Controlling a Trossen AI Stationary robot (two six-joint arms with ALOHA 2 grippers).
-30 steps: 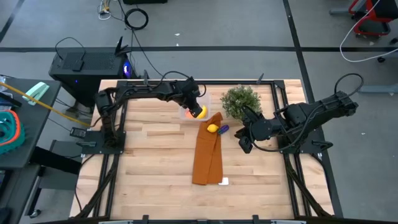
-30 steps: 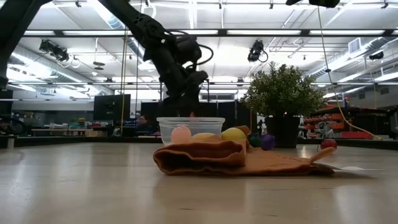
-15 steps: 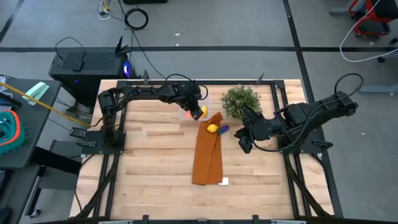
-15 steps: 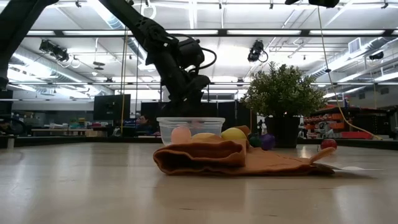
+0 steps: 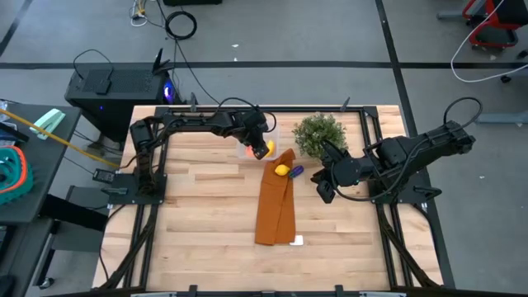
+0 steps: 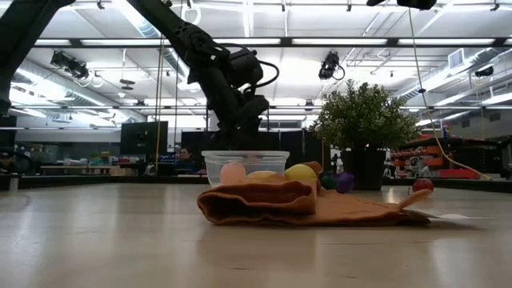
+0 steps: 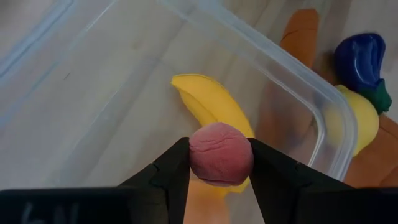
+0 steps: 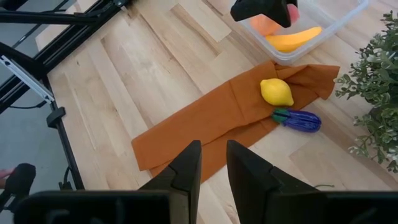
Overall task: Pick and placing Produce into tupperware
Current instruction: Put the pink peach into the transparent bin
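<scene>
The clear tupperware holds a yellow banana and an orange fruit. A pink-red round fruit hangs above it; lemon and purple piece lie just outside.

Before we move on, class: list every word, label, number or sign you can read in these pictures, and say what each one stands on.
Faint pale marks, perhaps "6N", on the dark body of the left gripper at the left wrist view's lower edge: too blurred to read with certainty.
White tag beside the orange cloth: too small to show any text.
No legible text on the tupperware or the produce.
</scene>
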